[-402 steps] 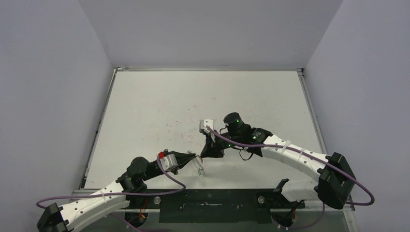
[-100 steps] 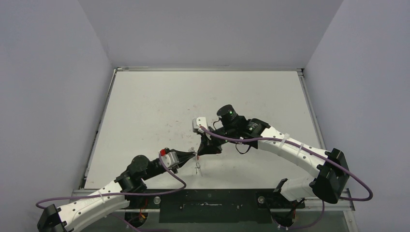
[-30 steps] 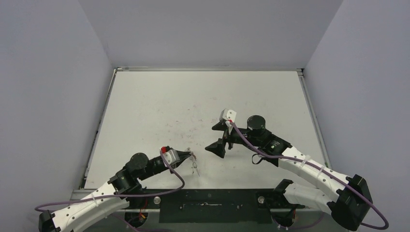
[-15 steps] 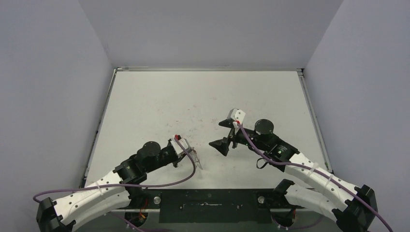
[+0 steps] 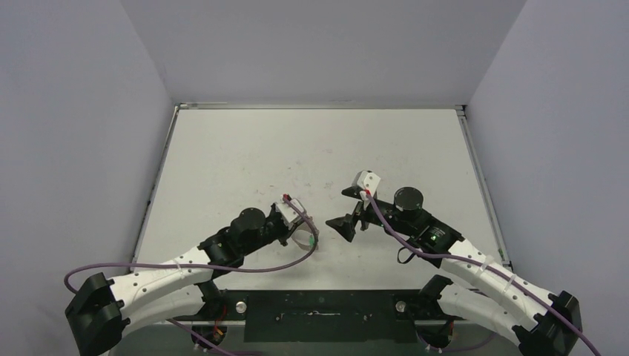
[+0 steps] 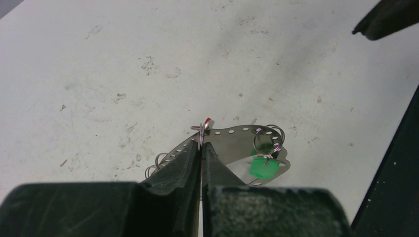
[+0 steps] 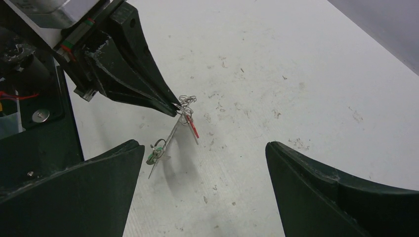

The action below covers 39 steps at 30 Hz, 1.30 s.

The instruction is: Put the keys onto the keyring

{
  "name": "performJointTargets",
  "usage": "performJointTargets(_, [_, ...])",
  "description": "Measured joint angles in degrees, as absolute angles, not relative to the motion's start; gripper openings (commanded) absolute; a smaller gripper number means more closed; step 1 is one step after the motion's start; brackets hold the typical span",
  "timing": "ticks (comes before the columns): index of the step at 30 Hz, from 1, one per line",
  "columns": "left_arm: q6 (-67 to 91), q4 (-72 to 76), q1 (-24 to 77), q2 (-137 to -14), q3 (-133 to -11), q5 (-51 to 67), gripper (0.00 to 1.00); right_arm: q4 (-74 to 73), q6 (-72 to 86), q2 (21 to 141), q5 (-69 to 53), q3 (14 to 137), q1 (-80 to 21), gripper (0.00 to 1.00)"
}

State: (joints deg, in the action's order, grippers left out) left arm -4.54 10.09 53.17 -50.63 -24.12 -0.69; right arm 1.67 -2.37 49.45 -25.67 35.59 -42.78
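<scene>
Above the white worktop [image 5: 245, 148], the right arm's black fingers [image 7: 89, 177] stand wide and empty, seemingly leaving room. The left arm's black fingers [image 6: 190, 158] pinch the thin silvery keyring [image 6: 237, 131] at their very tips, so it hangs clear. The small silver red-tagged key [image 6: 206, 121] sits at the tips, and the green-tagged key [image 6: 262, 167] lies beyond them, both apparently threaded on.

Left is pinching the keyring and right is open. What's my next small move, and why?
Probably lower the left gripper until the keyring rests on the table, then release. The red tag and green tag both already seem to hang from it, and the right gripper stands open and apart, holding nothing.
</scene>
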Motion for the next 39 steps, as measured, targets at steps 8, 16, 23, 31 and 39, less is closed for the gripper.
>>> performJointTargets(8, [-3.6, 12.6, 52.8, -57.4, -26.1, -2.2, 0.00, 0.7, -3.1, 48.6, -25.2, 35.6, -42.8, 1.00])
performJointTargets(16, [-3.2, 13.7, 46.5, -60.1, -26.2, 4.2, 0.00, -1.1, -4.0, 48.6, -24.0, 35.6, -42.8, 1.00])
performJointTargets(23, [-1.9, 14.9, 40.8, -61.3, -26.9, 9.9, 0.00, -3.0, -4.5, 48.5, -22.7, 35.6, -42.8, 1.00])
performJointTargets(31, [-1.4, 17.0, 37.2, -63.6, -28.9, 13.1, 0.05, -3.8, -4.9, 48.6, -21.8, 35.6, -42.7, 1.00])
performJointTargets(39, [2.4, 20.7, 30.1, -65.1, -29.6, 19.6, 0.19, -3.5, -4.6, 50.8, -21.1, 36.1, -42.7, 1.00])
